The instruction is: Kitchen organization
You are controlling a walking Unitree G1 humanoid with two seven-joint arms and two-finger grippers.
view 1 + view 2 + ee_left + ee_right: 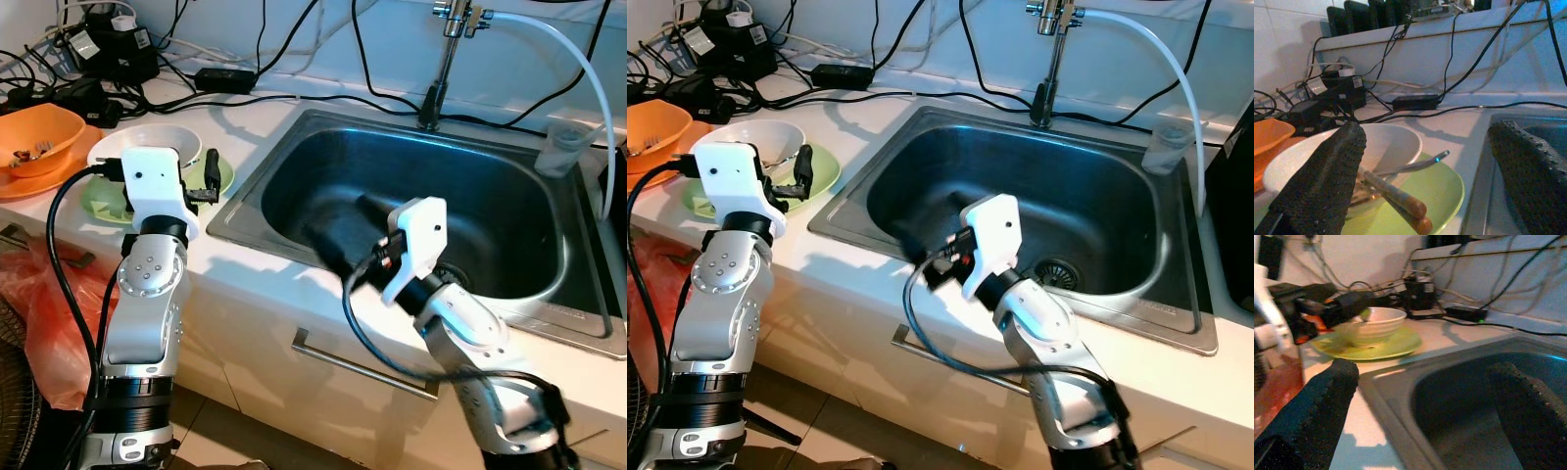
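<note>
A white bowl (pixel 147 142) stands on a green plate (pixel 223 174) on the counter left of the steel sink (pixel 323 166). Wooden chopsticks (pixel 1400 198) and a metal spoon (pixel 1415 164) lie in the bowl and stick out over its rim. My left gripper (pixel 1425 186) is open just in front of the plate, one finger (pixel 211 171) above the plate's right edge, holding nothing. My right gripper (pixel 348 230) hangs open over the sink's front left corner, pointing toward the bowl, with nothing between its fingers (pixel 1312 416).
An orange bowl (pixel 39 132) sits on an orange plate at the far left. Cables and power adapters (pixel 108 49) crowd the back of the counter. A faucet (pixel 446 59) with a hose stands behind the sink, a plastic cup (pixel 563 147) at its right corner. A red bag (pixel 39 313) hangs below.
</note>
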